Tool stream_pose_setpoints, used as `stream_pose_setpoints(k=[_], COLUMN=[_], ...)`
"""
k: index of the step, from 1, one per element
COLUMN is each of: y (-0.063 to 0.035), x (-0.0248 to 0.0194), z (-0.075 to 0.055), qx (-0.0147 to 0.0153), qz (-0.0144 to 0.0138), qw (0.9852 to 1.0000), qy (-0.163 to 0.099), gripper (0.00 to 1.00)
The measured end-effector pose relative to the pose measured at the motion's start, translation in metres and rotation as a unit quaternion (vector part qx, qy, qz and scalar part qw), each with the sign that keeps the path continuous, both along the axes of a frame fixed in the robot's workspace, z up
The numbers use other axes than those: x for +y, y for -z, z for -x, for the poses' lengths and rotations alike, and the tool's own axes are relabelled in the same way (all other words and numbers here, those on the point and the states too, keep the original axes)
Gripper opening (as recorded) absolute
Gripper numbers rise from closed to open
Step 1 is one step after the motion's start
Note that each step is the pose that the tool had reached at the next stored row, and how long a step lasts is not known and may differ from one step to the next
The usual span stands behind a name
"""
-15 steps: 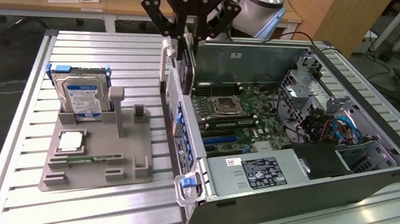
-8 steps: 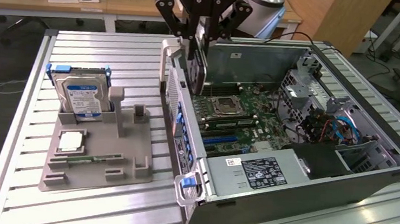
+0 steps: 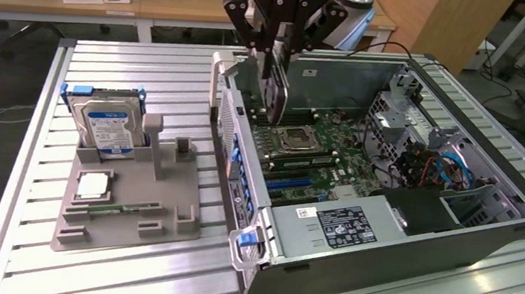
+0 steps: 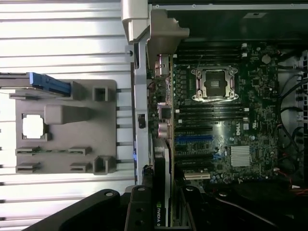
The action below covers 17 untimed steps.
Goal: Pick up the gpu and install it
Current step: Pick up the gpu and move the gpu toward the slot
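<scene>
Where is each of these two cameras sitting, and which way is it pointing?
Exterior view: off the arm, raised, looking down at an angle on the table, the open computer case and the grey holder; the gripper gripping the gpu shows.
Wrist view: on the wrist, looking down past the gripper at the motherboard inside the computer case; part of the gripper shows.
Shared: gripper, gpu, computer case, motherboard, grey holder.

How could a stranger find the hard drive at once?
A grey holder lies on the table, at the exterior view's left of the open computer case. The hard drive stands upright at its far end. Unlike the flat chip and memory stick nearby, it is a silver box with a blue-white label.
</scene>
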State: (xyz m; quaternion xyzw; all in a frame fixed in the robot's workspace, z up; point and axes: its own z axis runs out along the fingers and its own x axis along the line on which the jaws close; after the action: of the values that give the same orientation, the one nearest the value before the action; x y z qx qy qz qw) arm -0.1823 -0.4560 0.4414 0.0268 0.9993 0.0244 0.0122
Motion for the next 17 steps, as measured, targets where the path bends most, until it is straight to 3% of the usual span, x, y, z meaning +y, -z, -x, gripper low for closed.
stream_pose_setpoints(k=[17], y=[0.0], x=[0.0009], z=[-0.044], qx=[0.0], qz=[-0.0009], qw=[1.0], qy=[0.0], gripper=[0.26])
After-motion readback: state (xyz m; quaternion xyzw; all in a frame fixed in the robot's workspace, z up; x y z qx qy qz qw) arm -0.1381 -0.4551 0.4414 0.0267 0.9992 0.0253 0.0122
